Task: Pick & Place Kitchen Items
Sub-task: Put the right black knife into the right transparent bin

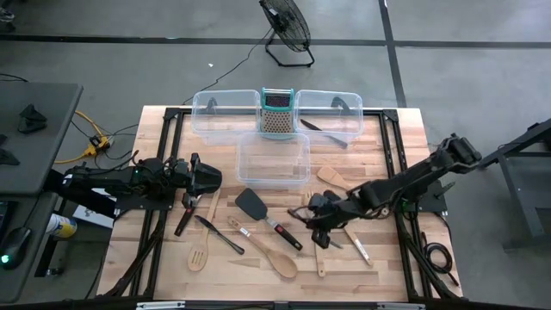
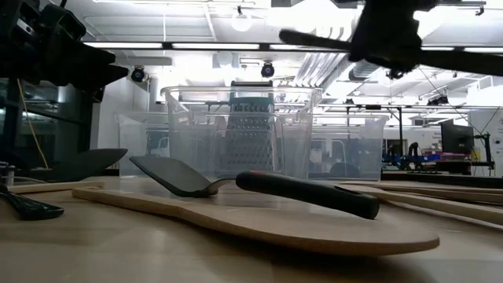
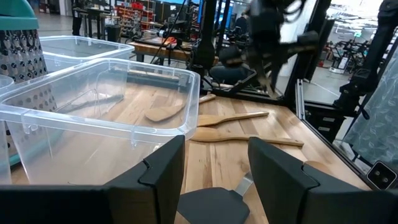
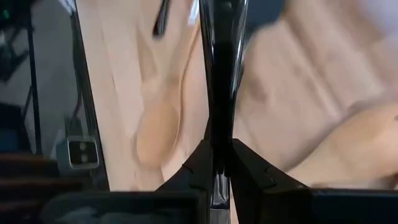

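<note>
**Right arm has a black tool, most of the table yet to clear**

Closest to the front edge lie the light wooden spoons and a slotted wooden spatula, all loose on the table. Just behind them, the black turner sits flat, its dark handle running toward the right arm. There's the right gripper, low over the boards at right of centre, fingers pinched tight on a slim black-handled tool that shows lengthwise in its wrist view. Over on the left, the left gripper hangs by a few black utensils, jaws partly spread with nothing between them. Farther back, the near clear bin looks bare; behind it two more bins flank the grater, and the right-hand one holds what looks like one dark utensil. So by my reckoning it's early: one item perhaps binned, one in hand, roughly ten waiting.
</note>
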You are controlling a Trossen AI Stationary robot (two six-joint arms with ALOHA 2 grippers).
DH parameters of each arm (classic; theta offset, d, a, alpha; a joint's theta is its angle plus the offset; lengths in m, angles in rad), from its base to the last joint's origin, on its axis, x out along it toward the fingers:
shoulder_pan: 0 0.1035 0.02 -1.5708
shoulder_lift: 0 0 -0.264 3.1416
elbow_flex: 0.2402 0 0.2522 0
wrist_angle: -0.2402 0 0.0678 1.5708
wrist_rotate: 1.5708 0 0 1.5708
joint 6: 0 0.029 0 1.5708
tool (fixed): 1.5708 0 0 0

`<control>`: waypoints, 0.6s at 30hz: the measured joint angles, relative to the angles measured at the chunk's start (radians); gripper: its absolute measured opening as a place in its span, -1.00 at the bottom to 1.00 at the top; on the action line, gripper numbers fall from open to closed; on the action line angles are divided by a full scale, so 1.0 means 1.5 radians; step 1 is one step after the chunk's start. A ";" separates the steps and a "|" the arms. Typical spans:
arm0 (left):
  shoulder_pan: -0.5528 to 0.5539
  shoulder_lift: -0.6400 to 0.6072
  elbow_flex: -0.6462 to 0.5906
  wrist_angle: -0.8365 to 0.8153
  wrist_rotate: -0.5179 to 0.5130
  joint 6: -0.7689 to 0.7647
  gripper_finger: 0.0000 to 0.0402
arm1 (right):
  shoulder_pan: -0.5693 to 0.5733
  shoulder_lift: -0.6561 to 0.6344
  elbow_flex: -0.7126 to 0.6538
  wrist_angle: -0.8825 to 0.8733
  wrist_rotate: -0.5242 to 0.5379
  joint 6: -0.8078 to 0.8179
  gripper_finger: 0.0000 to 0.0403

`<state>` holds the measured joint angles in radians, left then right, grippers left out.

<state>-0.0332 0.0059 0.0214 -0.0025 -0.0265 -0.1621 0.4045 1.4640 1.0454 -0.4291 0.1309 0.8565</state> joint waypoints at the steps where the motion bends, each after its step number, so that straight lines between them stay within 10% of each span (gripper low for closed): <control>1: 0.000 0.000 0.000 0.000 0.000 0.000 -0.13 | -0.005 -0.013 0.000 -0.002 0.011 -0.008 -0.87; 18: 0.000 0.000 0.000 0.000 0.000 0.000 -0.13 | -0.169 -0.189 0.001 0.000 0.070 -0.279 -0.87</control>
<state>-0.0330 0.0063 0.0212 -0.0025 -0.0265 -0.1620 0.1507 1.1810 1.0470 -0.4297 0.2359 0.4386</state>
